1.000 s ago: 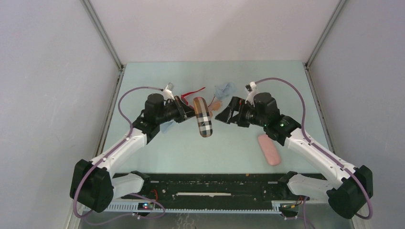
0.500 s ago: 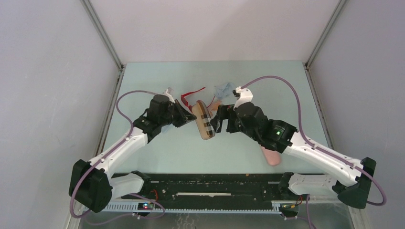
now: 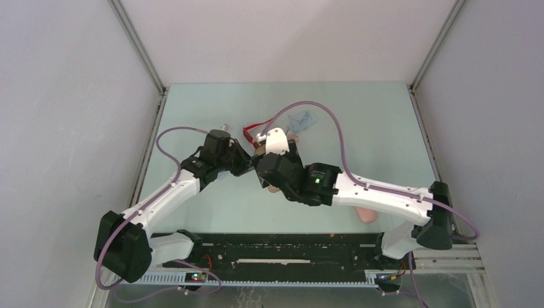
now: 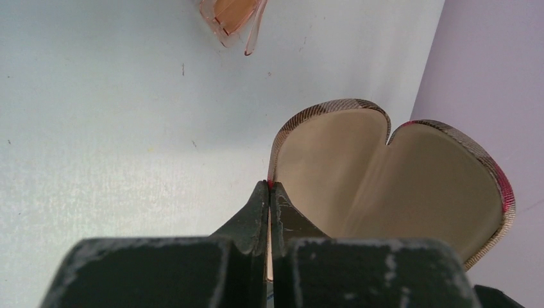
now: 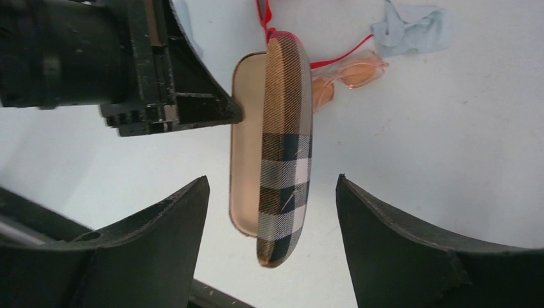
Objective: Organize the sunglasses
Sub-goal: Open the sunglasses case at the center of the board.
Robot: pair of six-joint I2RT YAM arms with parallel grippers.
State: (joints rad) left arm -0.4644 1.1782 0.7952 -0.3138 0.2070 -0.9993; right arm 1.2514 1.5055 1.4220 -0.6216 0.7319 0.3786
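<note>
The plaid case stands open on its side, tan lining showing. My left gripper is shut on the rim of one half. The right gripper hovers over the case, open, a finger on each side and touching nothing. The slim sunglasses with orange lenses lie just beyond the case, also at the top of the left wrist view. The red sunglasses lie at the case's far end, partly hidden by it. In the top view the right wrist covers most of the case.
A crumpled pale blue cloth lies behind the orange pair. A pink oblong case lies at the near right, mostly under the right forearm. A metal rail runs along the near table edge, and grey walls close in the sides.
The right arm has swung left from the table's right half to above the plaid case, its jaws narrowing a little. The left gripper has kept its grip, and the case has opened and tilted.
</note>
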